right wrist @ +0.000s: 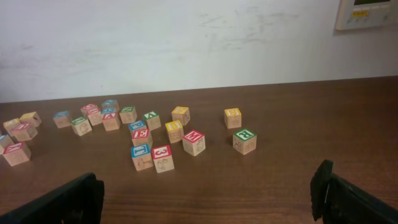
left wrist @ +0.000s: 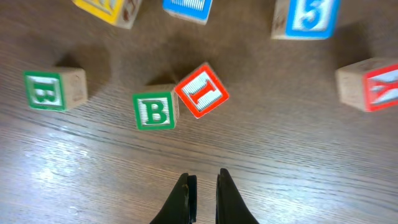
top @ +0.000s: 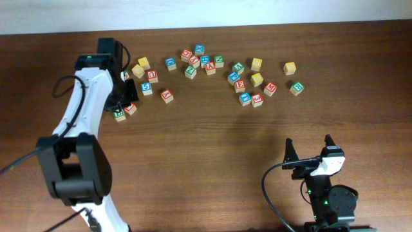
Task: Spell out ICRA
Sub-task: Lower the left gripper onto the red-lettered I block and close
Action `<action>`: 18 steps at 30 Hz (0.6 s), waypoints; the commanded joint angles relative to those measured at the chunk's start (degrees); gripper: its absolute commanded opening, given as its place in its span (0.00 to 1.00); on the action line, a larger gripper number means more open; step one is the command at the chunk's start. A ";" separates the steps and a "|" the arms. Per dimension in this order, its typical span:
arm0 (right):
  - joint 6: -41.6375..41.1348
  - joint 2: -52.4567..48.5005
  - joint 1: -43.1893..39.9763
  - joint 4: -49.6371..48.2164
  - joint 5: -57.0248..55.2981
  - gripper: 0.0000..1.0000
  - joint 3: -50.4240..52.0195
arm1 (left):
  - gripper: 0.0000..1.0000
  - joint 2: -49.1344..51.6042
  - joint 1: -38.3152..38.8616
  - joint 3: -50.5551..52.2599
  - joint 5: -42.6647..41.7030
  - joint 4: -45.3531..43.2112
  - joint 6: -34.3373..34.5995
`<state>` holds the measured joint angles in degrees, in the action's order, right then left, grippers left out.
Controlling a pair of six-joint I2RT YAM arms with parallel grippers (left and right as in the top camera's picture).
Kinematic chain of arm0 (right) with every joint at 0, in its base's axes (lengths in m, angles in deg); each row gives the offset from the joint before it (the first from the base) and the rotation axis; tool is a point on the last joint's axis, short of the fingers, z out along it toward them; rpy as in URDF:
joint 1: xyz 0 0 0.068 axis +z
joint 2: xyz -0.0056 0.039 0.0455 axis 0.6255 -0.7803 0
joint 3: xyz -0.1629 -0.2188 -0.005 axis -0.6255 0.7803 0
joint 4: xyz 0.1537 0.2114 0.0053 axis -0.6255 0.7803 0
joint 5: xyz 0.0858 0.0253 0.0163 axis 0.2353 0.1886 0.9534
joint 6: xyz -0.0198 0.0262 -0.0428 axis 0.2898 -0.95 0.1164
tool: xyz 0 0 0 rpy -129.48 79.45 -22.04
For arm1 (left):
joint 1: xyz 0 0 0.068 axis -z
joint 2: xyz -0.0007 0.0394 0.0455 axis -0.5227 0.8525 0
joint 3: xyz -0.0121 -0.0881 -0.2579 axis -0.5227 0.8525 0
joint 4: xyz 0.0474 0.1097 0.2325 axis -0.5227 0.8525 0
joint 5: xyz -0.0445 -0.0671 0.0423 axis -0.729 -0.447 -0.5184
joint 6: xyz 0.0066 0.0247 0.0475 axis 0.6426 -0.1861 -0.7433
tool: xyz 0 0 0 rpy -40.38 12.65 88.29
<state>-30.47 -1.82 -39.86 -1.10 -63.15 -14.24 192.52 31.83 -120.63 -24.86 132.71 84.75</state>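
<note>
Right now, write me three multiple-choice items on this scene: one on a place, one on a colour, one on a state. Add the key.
1. Where is the I cube? A. Just right of a green B cube. B. Stacked on another cube. C. Far from every cube.
2. Its letter's colour? A. Green. B. Red. C. Yellow.
3. The left claw is? A. Wide open. B. Shut on a cube. C. Shut, empty.
Key: A, it sits by the B cube's right edge; B, the I is red; C, it is closed with nothing inside.
</note>
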 commanded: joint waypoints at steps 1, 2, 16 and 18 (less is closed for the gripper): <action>-0.20 0.31 -0.37 0.35 -0.09 0.98 0.28 | 0.03 4.07 0.07 0.07 0.59 1.46 1.01; -0.20 0.31 -0.37 0.35 -0.11 0.98 0.28 | 0.03 4.68 0.07 0.07 0.61 1.55 1.01; -0.20 0.31 -0.37 0.35 -0.11 0.98 0.28 | 0.09 10.82 0.04 0.07 1.09 -9.03 0.98; -0.20 0.31 -0.37 0.35 -0.11 0.99 0.28 | 0.11 10.84 0.04 0.07 1.09 -11.28 0.98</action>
<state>-30.47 -1.82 -39.86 -1.10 -63.15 -14.24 201.87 31.83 -120.52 -24.58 123.75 84.97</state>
